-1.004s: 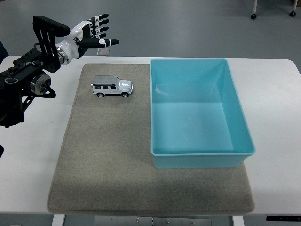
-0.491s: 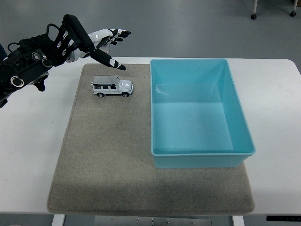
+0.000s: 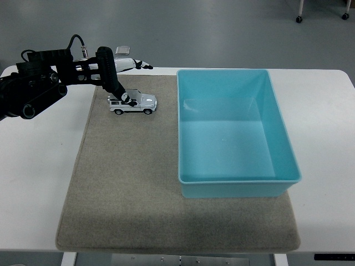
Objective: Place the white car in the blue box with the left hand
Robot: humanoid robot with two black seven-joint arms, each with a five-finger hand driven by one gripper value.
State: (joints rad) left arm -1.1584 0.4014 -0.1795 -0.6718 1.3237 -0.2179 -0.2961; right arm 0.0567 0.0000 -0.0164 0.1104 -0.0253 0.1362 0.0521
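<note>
1. Left hand (image 3: 123, 77) low over the white car (image 3: 132, 103), thumb tip down on the near side of its roof, the other fingers (image 3: 140, 65) stretched past the far side; spread, nothing gripped yet.
2. Car upright on the grey mat (image 3: 127, 188), directly under the fingers, nose toward the blue box (image 3: 236, 185), which stands near, off to the fingers' right, empty.
3. Best closed across the body's width: thumb against the near flank, fingers curling down the far flank, centred between the axles to stop any pivoting.
4. Squeeze firmly before lifting; wheels likely to roll under a glancing push.
5. Lift high enough to clear the box wall, then release over the middle.
</note>
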